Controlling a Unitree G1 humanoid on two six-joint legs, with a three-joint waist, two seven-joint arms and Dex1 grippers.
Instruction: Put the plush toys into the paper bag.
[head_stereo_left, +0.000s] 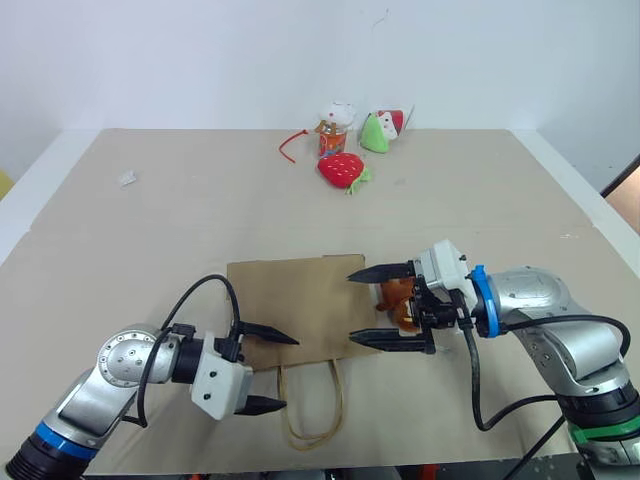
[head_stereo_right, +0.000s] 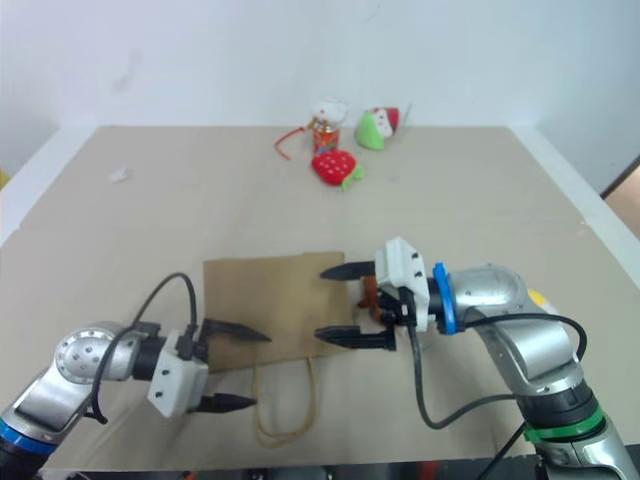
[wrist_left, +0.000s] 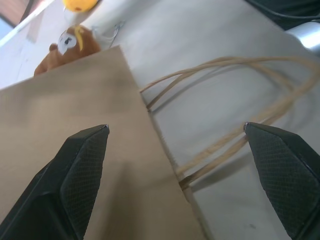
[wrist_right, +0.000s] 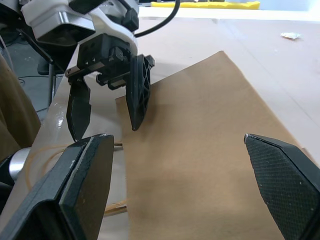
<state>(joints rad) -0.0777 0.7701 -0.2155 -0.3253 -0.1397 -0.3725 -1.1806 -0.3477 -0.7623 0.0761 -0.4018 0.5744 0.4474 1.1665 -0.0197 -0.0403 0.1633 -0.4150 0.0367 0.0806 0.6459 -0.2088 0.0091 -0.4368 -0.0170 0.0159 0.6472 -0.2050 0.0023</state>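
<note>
The brown paper bag (head_stereo_left: 290, 305) lies flat on the table, its cord handles (head_stereo_left: 315, 415) towards me. My left gripper (head_stereo_left: 288, 372) stands open at the bag's near left corner, one finger over the paper, the other beside the handles. My right gripper (head_stereo_left: 351, 307) is open over the bag's right edge and points left, with nothing between its fingertips. The brown monkey plush toy (head_stereo_left: 398, 300) lies just off the bag's right edge, low between the right gripper's fingers near their base. In the left wrist view, the monkey (wrist_left: 70, 45) and a yellow plush toy (wrist_left: 80, 4) lie beyond the bag.
At the table's far edge lie a red strawberry plush (head_stereo_left: 342, 168), a green and red plush (head_stereo_left: 380, 130) and a white-topped orange figure (head_stereo_left: 335, 125) with a red cord (head_stereo_left: 290, 145). A small white scrap (head_stereo_left: 127, 177) lies far left.
</note>
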